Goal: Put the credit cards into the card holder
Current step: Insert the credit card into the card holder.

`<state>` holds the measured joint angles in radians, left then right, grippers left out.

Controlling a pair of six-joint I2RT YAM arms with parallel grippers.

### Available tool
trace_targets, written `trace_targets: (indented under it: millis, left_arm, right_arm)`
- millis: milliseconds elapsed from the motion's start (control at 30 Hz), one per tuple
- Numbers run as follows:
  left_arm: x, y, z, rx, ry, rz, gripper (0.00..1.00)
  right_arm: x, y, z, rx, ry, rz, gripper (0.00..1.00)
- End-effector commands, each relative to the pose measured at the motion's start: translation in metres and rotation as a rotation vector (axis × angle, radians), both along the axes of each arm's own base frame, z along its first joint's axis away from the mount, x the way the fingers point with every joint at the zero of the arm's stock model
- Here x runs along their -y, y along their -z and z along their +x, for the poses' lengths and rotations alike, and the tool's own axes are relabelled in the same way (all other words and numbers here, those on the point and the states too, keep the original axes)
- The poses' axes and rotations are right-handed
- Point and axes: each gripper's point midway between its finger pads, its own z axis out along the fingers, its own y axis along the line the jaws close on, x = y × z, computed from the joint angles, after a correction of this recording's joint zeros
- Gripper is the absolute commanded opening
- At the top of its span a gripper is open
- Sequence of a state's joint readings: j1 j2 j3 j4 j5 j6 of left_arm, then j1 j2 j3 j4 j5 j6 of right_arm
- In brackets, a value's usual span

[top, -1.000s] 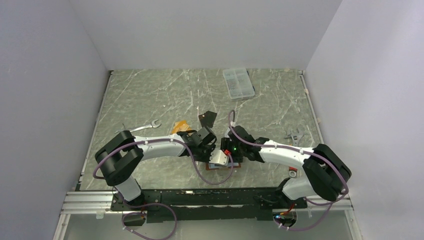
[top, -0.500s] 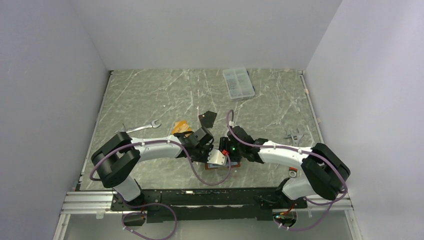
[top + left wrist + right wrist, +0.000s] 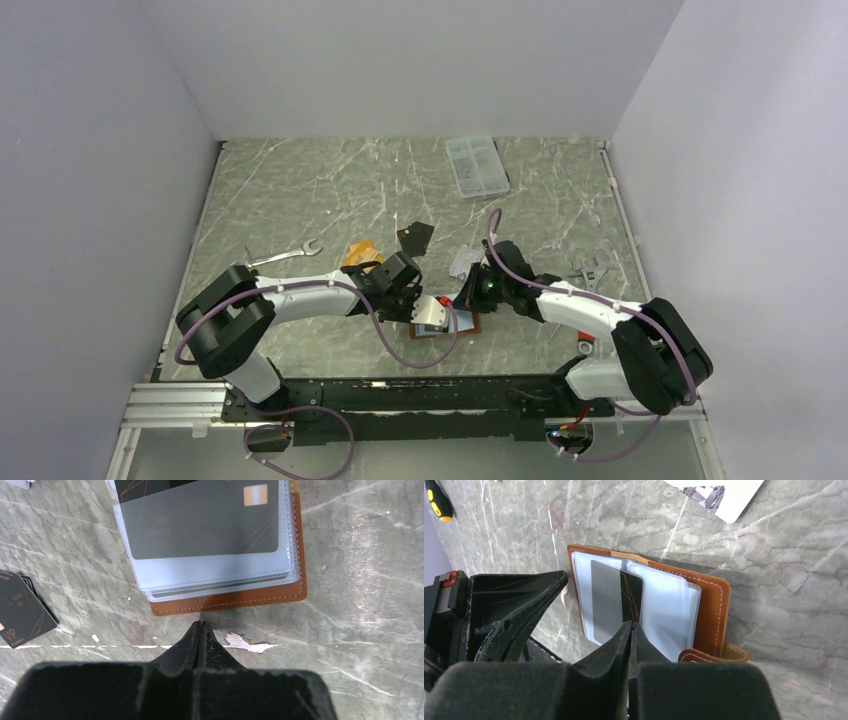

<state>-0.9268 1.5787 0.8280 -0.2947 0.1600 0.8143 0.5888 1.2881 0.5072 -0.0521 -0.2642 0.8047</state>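
Note:
The brown card holder [image 3: 464, 323] lies open near the table's front, pale blue pockets up [image 3: 220, 575] [image 3: 669, 610]. A dark credit card with a gold chip [image 3: 200, 525] [image 3: 616, 600] sits in a clear pocket, one edge still bare. My left gripper [image 3: 201, 624] [image 3: 410, 298] is shut and empty, tips at the holder's brown edge. My right gripper [image 3: 630, 625] [image 3: 470, 297] is shut over the holder with nothing seen between its fingers. A black credit card [image 3: 414, 238] [image 3: 20, 612], an orange one [image 3: 360, 252] and a silver one [image 3: 462, 262] [image 3: 719, 492] lie on the table.
A clear compartment box [image 3: 477, 165] stands at the back. A wrench [image 3: 290, 253] lies to the left, and metal tools [image 3: 590, 270] to the right. A black-and-yellow screwdriver handle [image 3: 436, 500] shows far to the left of the holder.
My right gripper has shut and is still low over the card holder. The left arm shifted slightly left and stays shut.

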Motion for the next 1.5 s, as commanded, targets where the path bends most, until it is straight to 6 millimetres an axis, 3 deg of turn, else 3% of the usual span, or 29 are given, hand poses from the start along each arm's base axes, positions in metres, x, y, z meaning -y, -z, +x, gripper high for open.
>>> trace_targets:
  millis: [0,333,667,933,1033,1267,1467]
  left_arm:
    - [0.008,-0.014,0.004,0.030,-0.003,-0.051,0.00]
    - [0.010,-0.008,0.005,0.025,0.006,-0.042,0.00]
    - [0.011,-0.003,0.005,0.021,0.013,-0.023,0.00]
    - [0.011,-0.003,0.006,0.026,0.013,-0.022,0.00]
    - [0.011,-0.004,0.005,0.022,0.013,-0.025,0.00]
    - [0.009,-0.008,0.005,0.025,0.007,-0.029,0.00]
    - [0.010,-0.012,0.006,0.021,-0.001,-0.041,0.00]
  right_arm:
    - [-0.013,-0.011,0.015,0.030,-0.017,0.034,0.01]
    - [-0.005,0.014,0.015,-0.020,0.021,-0.041,0.00]
    - [-0.041,0.009,0.011,-0.008,-0.030,0.000,0.00]
    - [-0.054,0.006,0.003,-0.011,-0.052,0.022,0.00]
    - [-0.052,0.005,0.003,-0.017,-0.062,0.003,0.00]
    - [-0.022,-0.005,0.008,0.012,-0.037,-0.110,0.00]
    - [-0.033,-0.003,0.005,-0.011,-0.054,-0.067,0.00]
